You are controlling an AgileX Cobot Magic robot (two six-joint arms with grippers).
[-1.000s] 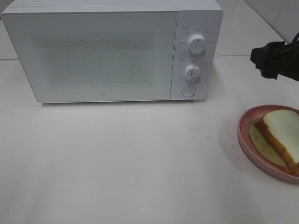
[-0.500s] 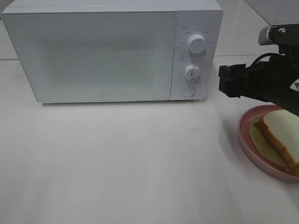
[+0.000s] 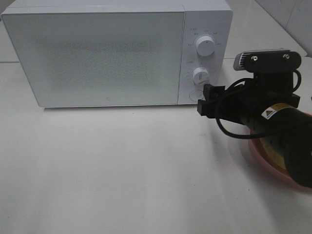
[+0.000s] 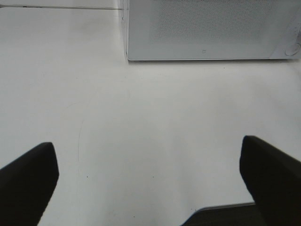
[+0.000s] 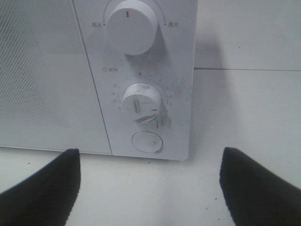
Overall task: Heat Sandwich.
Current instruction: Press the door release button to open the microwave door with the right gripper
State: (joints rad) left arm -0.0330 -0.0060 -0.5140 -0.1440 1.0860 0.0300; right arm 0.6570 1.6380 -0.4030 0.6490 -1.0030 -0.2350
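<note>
Facing the microwave (image 3: 117,53), I see my right tool (image 3: 207,102) spread open and empty just before its round door button (image 5: 146,142). My left tool (image 4: 150,188) gapes empty too. The right arm hides the sandwich on the pink plate (image 3: 263,158).

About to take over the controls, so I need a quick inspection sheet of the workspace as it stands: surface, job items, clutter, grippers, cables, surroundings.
Surface: white table, bare in front of the microwave.
Job's things: white microwave, door shut; upper dial, lower dial and round button on its panel. Pink plate mostly hidden behind the right arm; sandwich not visible.
Clutter: nothing seen.
Grippers: right gripper open, empty, facing the control panel near the round button. Left gripper open, empty, over bare table in its wrist view.
Cables: black cable looping along the right arm.
Surroundings: tiled wall at back right.
</note>
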